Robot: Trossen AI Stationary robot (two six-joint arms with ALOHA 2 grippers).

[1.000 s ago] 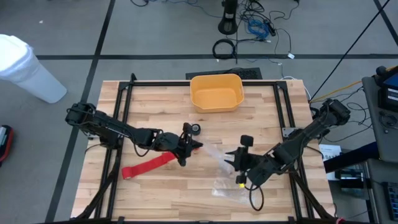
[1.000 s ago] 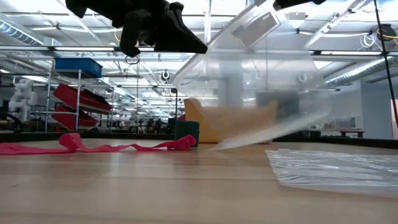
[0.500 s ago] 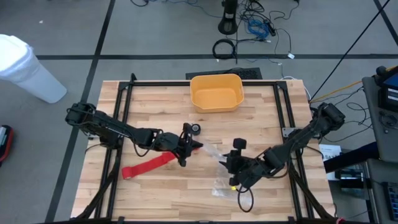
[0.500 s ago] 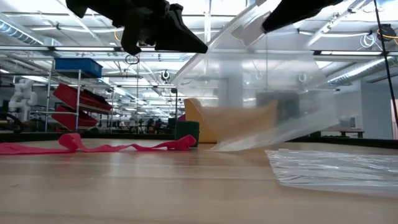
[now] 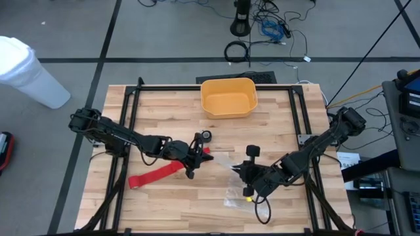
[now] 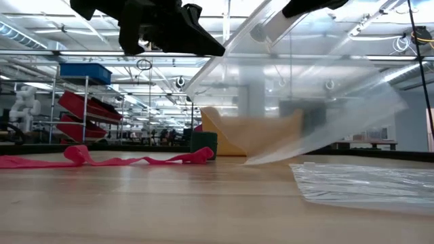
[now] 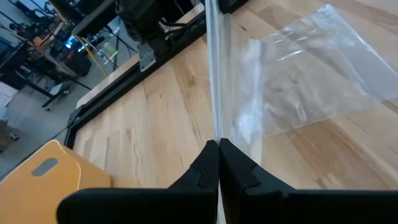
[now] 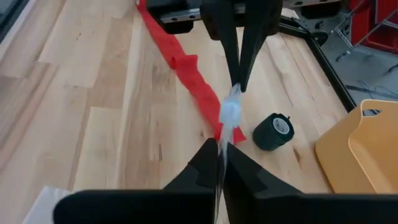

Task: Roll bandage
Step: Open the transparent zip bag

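**Both jaws pinched on the bag, bandage still flat**

Jaws: left gripper [image 5: 197, 155] is fully closed on one edge of the clear plastic bag [image 5: 239, 187]; right gripper [image 5: 244, 172] is clamped tight on the opposite edge. Bag hangs stretched between them, above the desk [image 5: 164, 203].

Bandage [image 5: 157, 174] lies unrolled on the desk, running from under the left gripper away from the yellow bin [image 5: 228, 96]. Nothing holds it. A small dark roll [image 8: 272, 132] sits just beside its near end, on the bin side.

Risks, as I judge them:
- Bag film is thin; pulling the arms apart could tear it or slip it out of one pinch.
- Bag sagging onto the bandage end could drag or bunch the strip.
- Rolling not started.
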